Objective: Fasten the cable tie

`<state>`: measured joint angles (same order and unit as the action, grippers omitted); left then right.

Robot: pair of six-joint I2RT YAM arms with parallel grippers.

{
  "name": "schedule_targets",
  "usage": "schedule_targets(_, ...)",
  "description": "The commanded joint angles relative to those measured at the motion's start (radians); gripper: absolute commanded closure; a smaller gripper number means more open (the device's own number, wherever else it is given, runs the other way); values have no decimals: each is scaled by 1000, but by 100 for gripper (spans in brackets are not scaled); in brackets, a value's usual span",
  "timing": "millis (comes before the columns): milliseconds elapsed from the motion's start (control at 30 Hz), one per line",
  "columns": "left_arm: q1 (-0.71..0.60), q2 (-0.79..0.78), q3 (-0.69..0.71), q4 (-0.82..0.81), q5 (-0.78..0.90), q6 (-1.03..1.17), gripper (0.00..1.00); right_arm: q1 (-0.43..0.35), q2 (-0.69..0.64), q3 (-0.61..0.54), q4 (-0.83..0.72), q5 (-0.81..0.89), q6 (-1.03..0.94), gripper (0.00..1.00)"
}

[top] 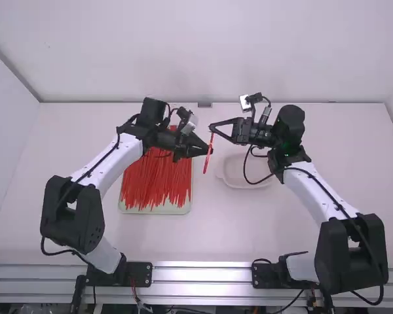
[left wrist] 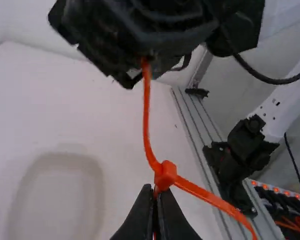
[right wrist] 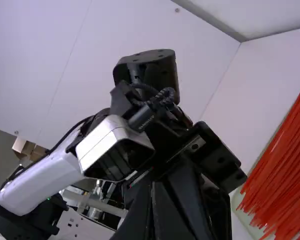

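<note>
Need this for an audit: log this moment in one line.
left gripper: shut on cable tie by its head | right gripper: shut on its strap | tie held above table, between spare ties and white tray

place: robot lab | white-walled cell (top: 183,46), aluminium mounting rail (top: 203,271), white table (top: 354,131)

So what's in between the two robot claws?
A red cable tie runs from the left gripper to the right gripper, seen in the left wrist view.
</note>
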<state>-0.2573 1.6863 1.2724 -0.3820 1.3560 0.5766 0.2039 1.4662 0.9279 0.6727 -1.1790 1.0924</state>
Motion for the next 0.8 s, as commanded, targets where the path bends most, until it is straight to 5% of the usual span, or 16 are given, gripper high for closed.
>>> schedule_targets(0, -2, 1, -46, -38, -117, 8, 98, -3, -15, 25, 27, 20, 3, 100)
schedule_targets(767, 4, 1, -292, -79, -29, 4, 98, -60, -15, 25, 31, 26, 11, 100)
